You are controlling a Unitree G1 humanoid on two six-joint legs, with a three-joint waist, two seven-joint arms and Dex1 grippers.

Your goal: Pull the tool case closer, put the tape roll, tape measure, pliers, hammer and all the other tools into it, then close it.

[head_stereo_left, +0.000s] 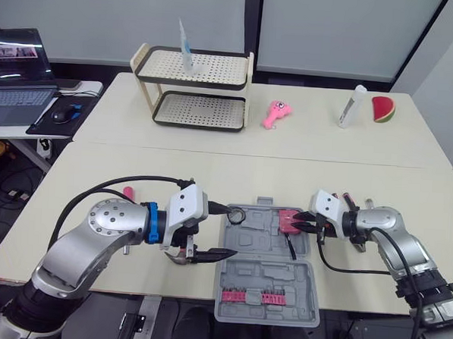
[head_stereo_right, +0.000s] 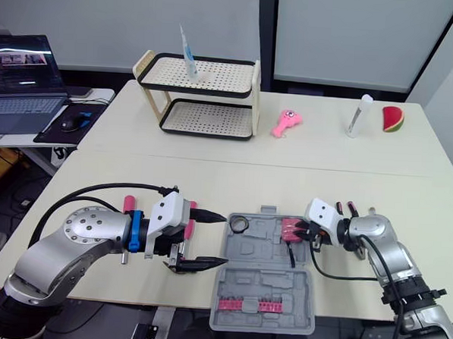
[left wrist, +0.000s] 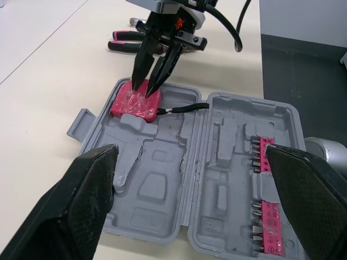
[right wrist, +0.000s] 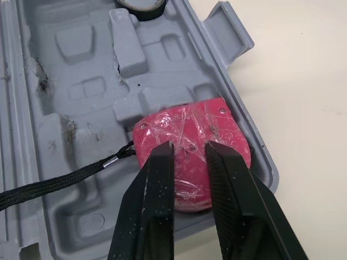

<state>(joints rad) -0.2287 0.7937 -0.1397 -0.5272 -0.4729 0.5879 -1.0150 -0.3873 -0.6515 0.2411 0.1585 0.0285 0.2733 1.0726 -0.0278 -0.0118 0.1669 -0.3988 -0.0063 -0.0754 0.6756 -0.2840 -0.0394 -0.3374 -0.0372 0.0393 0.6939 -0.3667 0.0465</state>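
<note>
On beige table (head_stereo_left: 135, 172), tool case (head_stereo_left: 257, 243) (laptop (head_stereo_left: 18, 83) beside)

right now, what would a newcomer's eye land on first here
The open grey tool case at the near edge of the table draws the eye first. A bright pink tape measure lies in its far right corner, the right arm's jaws slightly apart on top of it. The left arm's jaws gape wide beside the case's left edge.
</note>
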